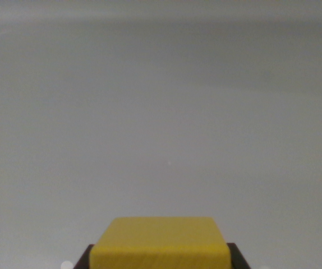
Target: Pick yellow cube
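**A:** How do the jaws stand?

**B:** Only two dark corners of the gripper [160, 259] show, at the bottom edge of the wrist view. One sits against each side of the yellow cube [160, 244], so the jaws are clamped on it, touching both flanks.

**A:** And the cube itself?

**B:** It sits bottom centre, cut off by the frame's lower edge. Its top face is flat and matte, a plain even yellow, with slightly rounded corners. The front face is a shade darker, and a soft edge divides the two. The material looks smooth and solid; whether it is wood, foam or plastic, I cannot tell.

**A:** What lies beyond it?

**B:** A pale grey surface [166, 123], smooth and blurred, fills the rest of the view. A faint darker band runs across near the top, and a light curved streak marks the upper left corner.

**A:** Any containers?

**B:** I can make out none.
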You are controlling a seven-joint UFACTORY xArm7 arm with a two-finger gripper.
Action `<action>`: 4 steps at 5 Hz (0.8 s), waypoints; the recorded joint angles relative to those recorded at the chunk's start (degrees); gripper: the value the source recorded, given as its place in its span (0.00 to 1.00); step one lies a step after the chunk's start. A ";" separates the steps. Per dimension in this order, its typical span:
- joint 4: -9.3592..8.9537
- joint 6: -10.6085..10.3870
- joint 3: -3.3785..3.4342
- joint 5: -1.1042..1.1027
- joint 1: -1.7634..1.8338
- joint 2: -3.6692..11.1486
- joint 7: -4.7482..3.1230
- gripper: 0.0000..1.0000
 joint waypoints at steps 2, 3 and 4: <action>1.34 2.07 -0.02 -0.05 -0.01 -0.73 0.08 1.00; 1.34 2.07 -0.02 -0.05 -0.01 -0.73 0.08 1.00; 2.65 4.09 -0.04 -0.10 -0.01 -1.44 0.15 1.00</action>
